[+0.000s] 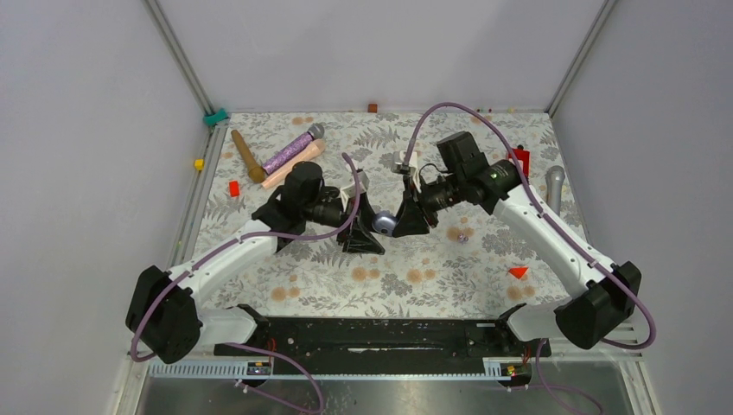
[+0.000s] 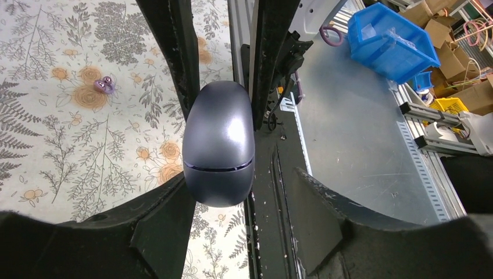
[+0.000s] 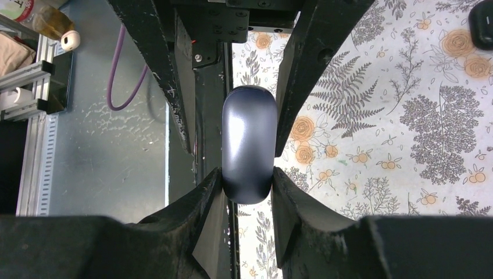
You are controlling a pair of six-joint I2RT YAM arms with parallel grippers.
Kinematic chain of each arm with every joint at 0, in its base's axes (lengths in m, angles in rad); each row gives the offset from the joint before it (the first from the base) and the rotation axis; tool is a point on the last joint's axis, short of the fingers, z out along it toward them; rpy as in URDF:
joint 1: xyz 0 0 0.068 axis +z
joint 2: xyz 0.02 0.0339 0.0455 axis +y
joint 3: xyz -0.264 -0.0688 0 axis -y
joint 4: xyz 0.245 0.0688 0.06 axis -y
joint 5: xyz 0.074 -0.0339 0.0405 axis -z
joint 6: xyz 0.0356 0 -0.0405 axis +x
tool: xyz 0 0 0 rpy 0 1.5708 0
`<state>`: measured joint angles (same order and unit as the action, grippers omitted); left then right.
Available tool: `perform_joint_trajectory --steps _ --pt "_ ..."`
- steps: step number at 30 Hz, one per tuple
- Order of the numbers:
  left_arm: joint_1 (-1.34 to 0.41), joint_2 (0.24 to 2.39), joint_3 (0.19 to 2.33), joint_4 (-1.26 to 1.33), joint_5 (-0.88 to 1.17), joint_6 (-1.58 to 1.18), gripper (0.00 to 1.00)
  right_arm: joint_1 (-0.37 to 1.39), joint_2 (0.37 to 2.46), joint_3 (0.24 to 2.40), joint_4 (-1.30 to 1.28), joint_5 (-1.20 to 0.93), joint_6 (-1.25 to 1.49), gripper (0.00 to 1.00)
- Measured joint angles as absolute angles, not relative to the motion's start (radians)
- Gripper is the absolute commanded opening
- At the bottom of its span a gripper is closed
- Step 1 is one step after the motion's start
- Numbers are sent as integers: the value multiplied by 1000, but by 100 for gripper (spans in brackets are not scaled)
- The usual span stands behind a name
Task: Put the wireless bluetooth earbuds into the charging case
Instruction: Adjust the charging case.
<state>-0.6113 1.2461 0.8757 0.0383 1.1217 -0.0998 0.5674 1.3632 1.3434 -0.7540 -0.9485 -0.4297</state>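
A dark grey-blue oval charging case [image 1: 384, 224], lid closed, is held above the middle of the flowered mat between both grippers. My right gripper [image 3: 249, 181] is shut on the case [image 3: 249, 145], one finger on each side. My left gripper [image 2: 241, 189] is open around the same case [image 2: 218, 145]: its left finger touches the case and its right finger stands apart. One small purple earbud [image 1: 462, 235] lies on the mat to the right of the grippers and also shows in the left wrist view [image 2: 104, 85]. No black earbud shows clearly.
A purple glitter microphone [image 1: 292, 149], a pink one [image 1: 290, 169] and a brown handle [image 1: 246, 156] lie at the back left. A grey microphone [image 1: 555, 186] lies at the right edge. Small red pieces [image 1: 519, 271] [image 1: 233, 188] lie on the mat. A black rounded object [image 3: 482, 23] sits nearby.
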Motion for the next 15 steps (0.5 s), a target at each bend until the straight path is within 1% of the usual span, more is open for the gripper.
perform_joint_trajectory --steps 15 --pt "-619 1253 882 15 1121 -83 43 603 1389 1360 -806 -924 -474 30"
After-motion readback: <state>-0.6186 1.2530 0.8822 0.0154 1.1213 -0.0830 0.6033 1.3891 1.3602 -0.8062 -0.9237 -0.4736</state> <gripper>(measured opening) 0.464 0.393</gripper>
